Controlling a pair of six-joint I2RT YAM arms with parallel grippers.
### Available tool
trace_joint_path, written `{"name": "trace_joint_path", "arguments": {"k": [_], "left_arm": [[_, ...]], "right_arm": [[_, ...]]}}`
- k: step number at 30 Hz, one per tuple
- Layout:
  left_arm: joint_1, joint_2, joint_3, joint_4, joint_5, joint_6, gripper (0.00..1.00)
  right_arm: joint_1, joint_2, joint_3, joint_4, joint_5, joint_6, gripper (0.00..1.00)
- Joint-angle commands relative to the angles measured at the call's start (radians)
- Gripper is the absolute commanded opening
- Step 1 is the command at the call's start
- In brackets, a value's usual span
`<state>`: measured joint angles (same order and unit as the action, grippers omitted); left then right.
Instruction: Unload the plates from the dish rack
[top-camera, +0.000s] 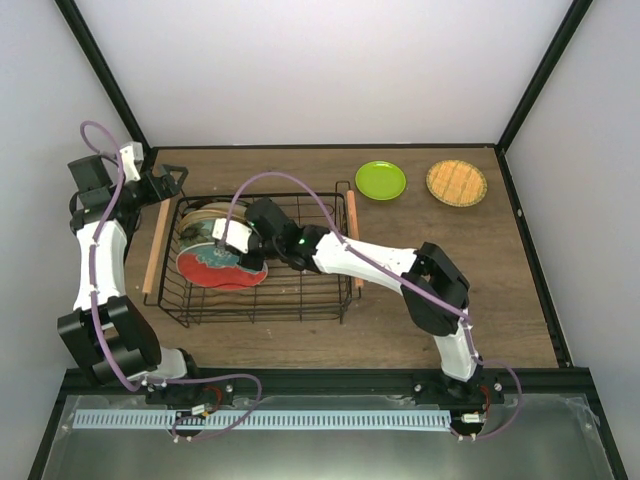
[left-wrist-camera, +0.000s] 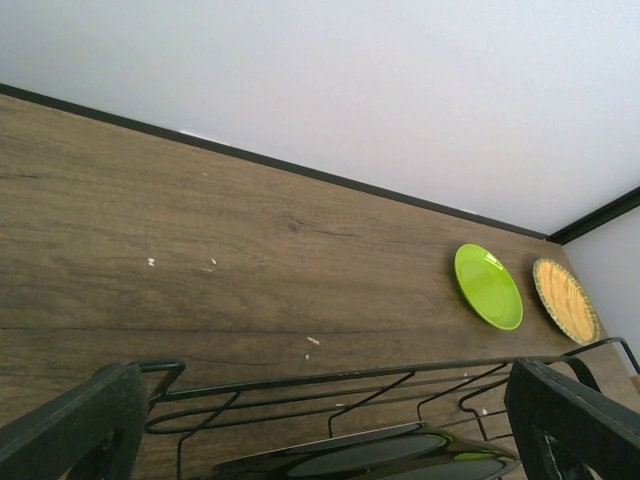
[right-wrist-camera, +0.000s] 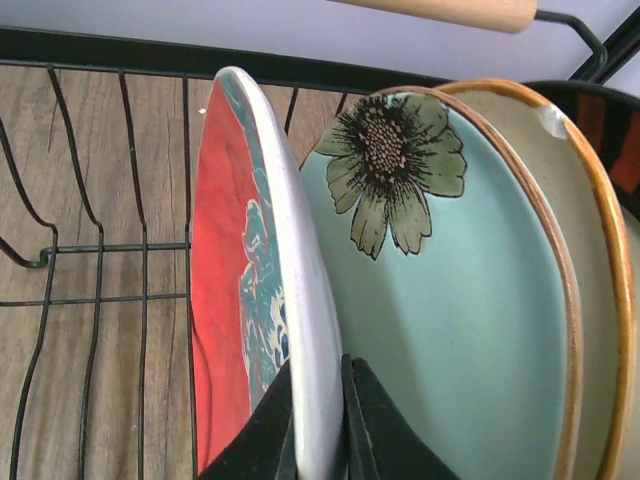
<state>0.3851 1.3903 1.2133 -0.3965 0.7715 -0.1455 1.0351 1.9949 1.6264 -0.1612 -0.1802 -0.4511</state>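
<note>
The plates (top-camera: 212, 250) left to unload are standing on edge in the left part of the dish rack (top-camera: 300, 316), which is sitting on the left half of the tabletop (top-camera: 500, 300). Two are already lying flat near the far right corner: a lime-green plate (top-camera: 381, 180) and, just beside it, an orange plate (top-camera: 456, 183).

The right gripper (right-wrist-camera: 318, 395) is reaching into the rack from the right. Its jaws are pinching narrowly on the rim of the red plate (right-wrist-camera: 232, 300), one finger on the red face and one on the pale back. This plate is standing at the end of the row closest to the tabletop's near edge, so nothing is blocking its red face. A pale teal plate (right-wrist-camera: 450, 300) with a flower is leaning close against its back, and a beige plate (right-wrist-camera: 585, 230) is waiting behind that.

The red plate is sitting edge-on to the jaws, with its flat plane running on from the fingers. The coming pull probably has to follow that plane upward, so the plate clears the wires without dragging the teal one along. The right arm is clearly the nearer arm.

The left gripper (top-camera: 168, 184) is hovering at the rack's far left corner. Its jaws are standing wide and holding nothing.
</note>
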Motion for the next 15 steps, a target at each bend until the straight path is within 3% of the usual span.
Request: {"name": "trace_joint_path", "arguments": {"k": [1, 15], "left_arm": [[-0.005, -0.014, -0.014, 0.019, 0.019, 0.018, 1.00], [-0.005, -0.004, -0.011, 0.022, 0.027, 0.008, 1.00]], "right_arm": [[0.034, -0.036, 0.001, 0.076, 0.105, -0.082, 0.01], [0.046, -0.179, 0.114, 0.067, 0.262, -0.203, 0.01]]}}
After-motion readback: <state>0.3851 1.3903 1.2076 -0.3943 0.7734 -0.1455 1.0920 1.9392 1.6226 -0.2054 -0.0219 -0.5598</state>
